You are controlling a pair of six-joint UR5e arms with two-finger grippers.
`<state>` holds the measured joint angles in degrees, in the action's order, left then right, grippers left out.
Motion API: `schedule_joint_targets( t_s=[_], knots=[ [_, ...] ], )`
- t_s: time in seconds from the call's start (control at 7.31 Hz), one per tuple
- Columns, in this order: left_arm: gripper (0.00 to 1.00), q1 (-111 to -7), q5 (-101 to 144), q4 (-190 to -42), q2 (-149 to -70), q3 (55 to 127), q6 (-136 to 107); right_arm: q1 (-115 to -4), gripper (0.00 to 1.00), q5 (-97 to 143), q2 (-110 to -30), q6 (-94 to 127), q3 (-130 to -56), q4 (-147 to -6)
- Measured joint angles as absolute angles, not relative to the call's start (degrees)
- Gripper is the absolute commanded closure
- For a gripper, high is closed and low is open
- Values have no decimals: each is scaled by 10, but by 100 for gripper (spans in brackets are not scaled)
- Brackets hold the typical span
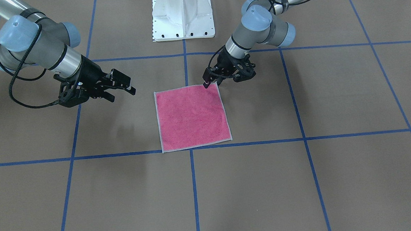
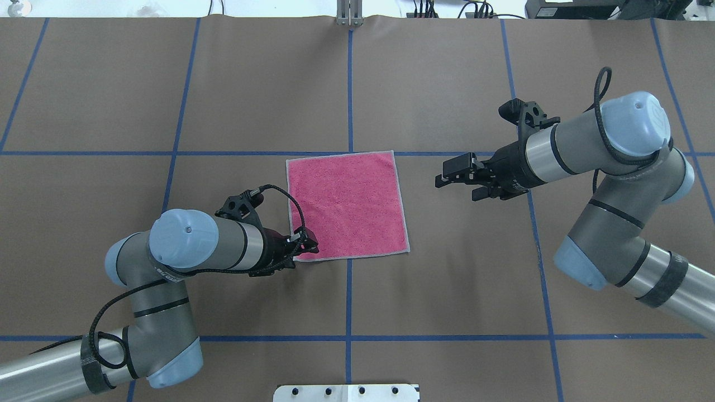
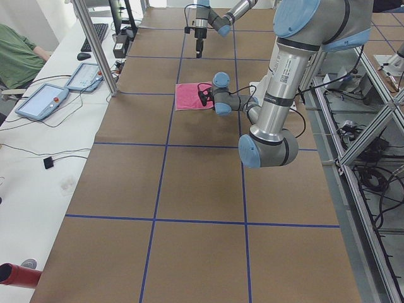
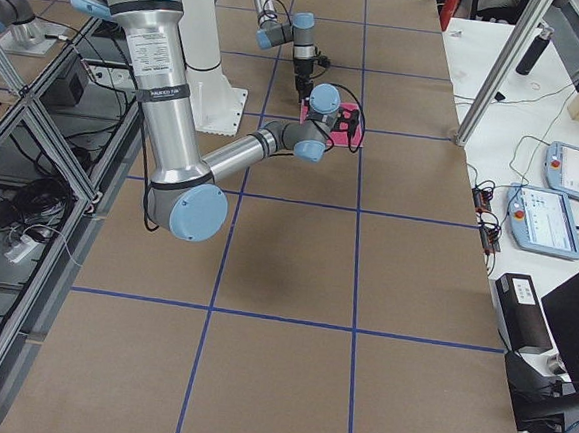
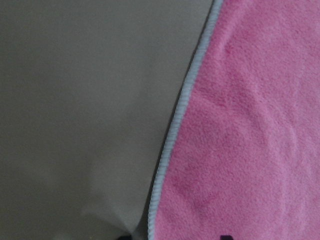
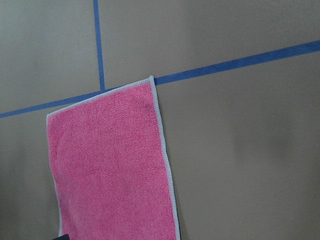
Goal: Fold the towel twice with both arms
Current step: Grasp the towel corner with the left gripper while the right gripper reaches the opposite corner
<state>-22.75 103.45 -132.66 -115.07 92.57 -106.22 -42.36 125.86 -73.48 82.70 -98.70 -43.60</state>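
Note:
The towel [image 1: 191, 117] lies flat and unfolded, pink face up, with a pale grey hem, on the brown table near its middle [image 2: 346, 206]. My left gripper [image 1: 211, 82] is low at the towel's corner nearest the robot on my left [image 2: 308, 247]. In the left wrist view the hem [image 5: 172, 135] runs between two fingertip slivers at the bottom edge, so the jaws stand a little apart astride the edge. My right gripper [image 1: 121, 94] is open and empty, hovering over bare table to the right of the towel [image 2: 455, 181]. Its wrist view shows the towel's far right corner [image 6: 110, 165].
The white bolted pedestal [image 1: 182, 14] stands at the robot's side of the table. Blue tape lines [image 2: 349, 84] grid the brown surface. A side bench with tablets [image 3: 41, 101], a seated person [image 3: 16, 57] and a metal post [image 3: 95, 44] lie beyond the table's far edge.

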Motion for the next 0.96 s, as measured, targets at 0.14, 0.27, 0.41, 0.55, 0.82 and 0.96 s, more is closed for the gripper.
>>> schedule_joint_targets(
  t_s=[0.14,0.27,0.41,0.55,0.82,0.96],
  knots=[
    [86,-227,1035,-1327,-1152,926,-1063,-424,0,1259,-735,827,-987,-436],
    [95,-226,1036,-1327,-1153,927,-1063,-424,0,1259,-735,827,-987,-436],
    [95,-226,1036,-1327,-1153,929,-1064,-424,0,1259,-735,827,-987,-436],
    [95,-227,1036,-1326,-1153,931,-1064,-424,0,1259,-735,827,-987,-435],
    [100,-227,1036,-1326,-1152,932,-1064,-424,0,1259,-735,827,-987,-435],
    [100,-227,1036,-1326,-1152,932,-1065,-424,0,1259,-736,827,-986,-435]
  ],
)
